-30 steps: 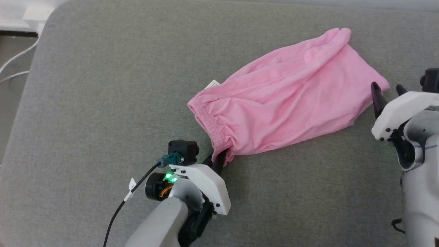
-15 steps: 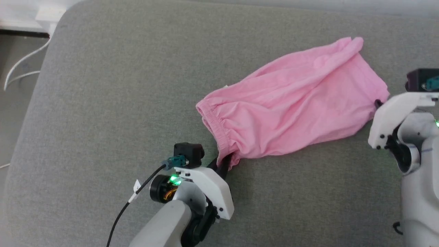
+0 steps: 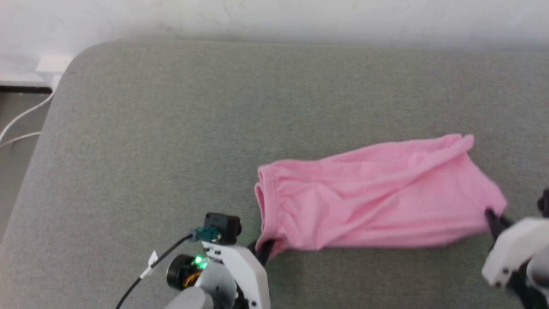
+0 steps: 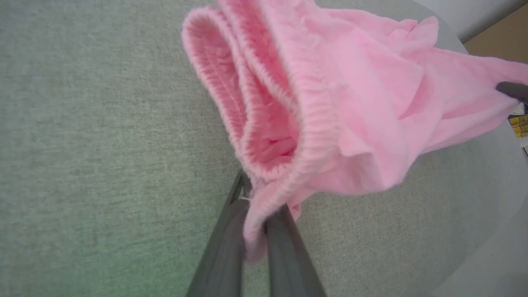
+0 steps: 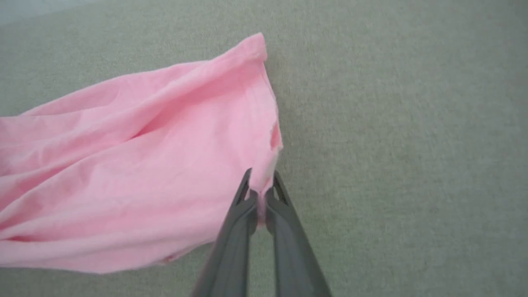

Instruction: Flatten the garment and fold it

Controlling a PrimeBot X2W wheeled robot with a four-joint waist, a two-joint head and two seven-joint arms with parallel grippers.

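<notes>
Pink garment [image 3: 377,197] on a grey cushion [image 3: 171,128], left gripper [image 3: 265,249] pinching its near waistband corner, right gripper [image 3: 490,216] pinching the hem; pulling apart, low, should smooth it.

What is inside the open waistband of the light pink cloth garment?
The light pink cloth garment gapes at its ribbed waistband: pink inner cloth shows inside; deeper in, folds cover the rest.

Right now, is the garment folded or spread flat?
Neither: the garment is stretched between the left claw and right claw, rumpled, with long creases and a gaping waistband.
</notes>
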